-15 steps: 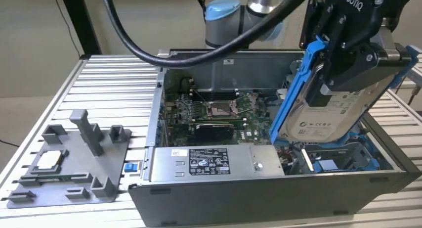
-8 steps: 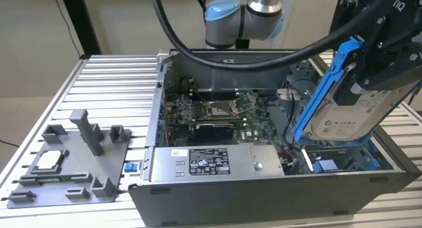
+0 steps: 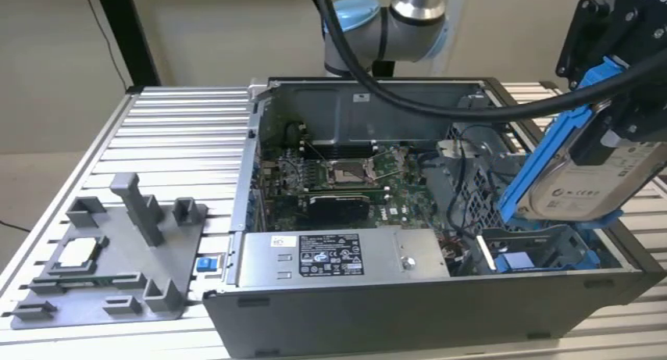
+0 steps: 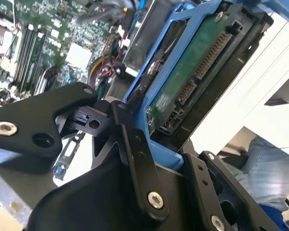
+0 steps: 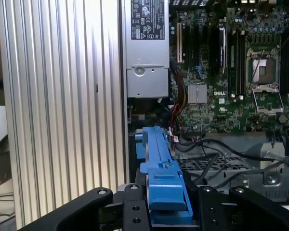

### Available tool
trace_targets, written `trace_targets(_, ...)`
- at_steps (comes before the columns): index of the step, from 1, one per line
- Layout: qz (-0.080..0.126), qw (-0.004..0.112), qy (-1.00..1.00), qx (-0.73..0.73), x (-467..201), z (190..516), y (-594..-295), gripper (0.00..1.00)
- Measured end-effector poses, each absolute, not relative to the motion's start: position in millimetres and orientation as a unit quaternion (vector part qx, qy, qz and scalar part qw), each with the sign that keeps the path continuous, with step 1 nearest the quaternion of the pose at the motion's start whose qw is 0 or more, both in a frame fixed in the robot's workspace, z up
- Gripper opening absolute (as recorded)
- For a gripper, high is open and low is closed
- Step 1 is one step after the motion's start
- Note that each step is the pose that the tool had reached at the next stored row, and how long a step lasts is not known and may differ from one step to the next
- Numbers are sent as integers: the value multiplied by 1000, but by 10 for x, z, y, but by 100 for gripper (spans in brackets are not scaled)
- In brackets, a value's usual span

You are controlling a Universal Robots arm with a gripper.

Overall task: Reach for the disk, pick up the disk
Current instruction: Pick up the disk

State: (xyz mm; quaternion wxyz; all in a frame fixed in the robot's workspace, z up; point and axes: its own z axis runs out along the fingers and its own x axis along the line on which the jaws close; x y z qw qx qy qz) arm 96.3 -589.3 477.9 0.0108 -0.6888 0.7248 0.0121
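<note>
Blue-railed and silver-faced, the disk [image 3: 589, 172] hangs tilted in my gripper [image 3: 615, 130] above the open computer case [image 3: 417, 313], over the drive bay [image 3: 542, 247] at the case's corner nearest the exterior view's right. In the second wrist view the black fingers [image 4: 135, 159] are closed onto the disk's blue frame [image 4: 154, 77], with its green circuit board [image 4: 188, 72] and connector facing the camera; in the first wrist view the blue rail [image 5: 161, 168] runs out from between the jaws, with the motherboard [image 5: 231, 67] and the power supply [image 5: 147, 48] beyond it. I judge the drive stiff and fairly heavy for its size, its metal face smooth enough to slip, its board and connector fragile, so the plastic rails along the long edges look to me the right place to hold. A grey fixture tray [image 3: 115, 258] sits on the slatted table [image 3: 177, 133], near its edge at the exterior view's left.
</note>
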Motion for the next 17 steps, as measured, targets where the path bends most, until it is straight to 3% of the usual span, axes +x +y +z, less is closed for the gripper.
trace_targets(17, 14, 17, 714, -700, 1036, 4717, -5899, 0)
